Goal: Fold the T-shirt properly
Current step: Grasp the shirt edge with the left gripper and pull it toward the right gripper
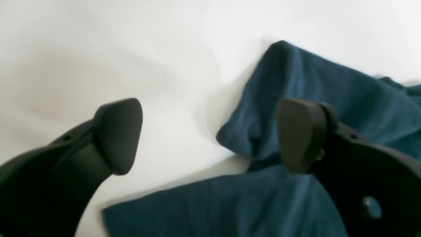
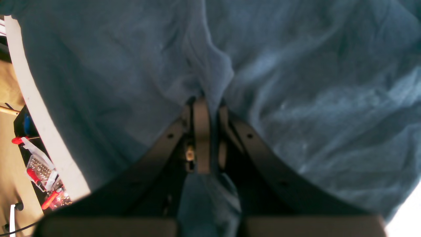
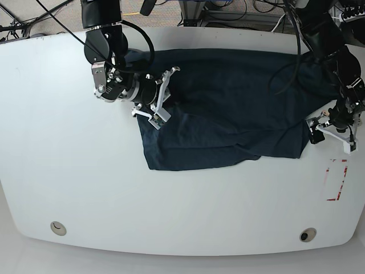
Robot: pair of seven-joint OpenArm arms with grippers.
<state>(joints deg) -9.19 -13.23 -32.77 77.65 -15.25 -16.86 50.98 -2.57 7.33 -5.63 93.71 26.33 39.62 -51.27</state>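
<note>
White table; right fingers pinch T-shirt, hiding cloth; left fingers spread, empty.

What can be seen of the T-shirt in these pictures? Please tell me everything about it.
The T-shirt is plain dark navy-blue, of soft cloth, with no print visible. It lies wrinkled and partly folded on the white table, toward the far edge. The right gripper is shut on a pinched ridge of the cloth near one end. At the other end the left gripper stands open over a rumpled edge, and no cloth lies between its fingertips.
</note>
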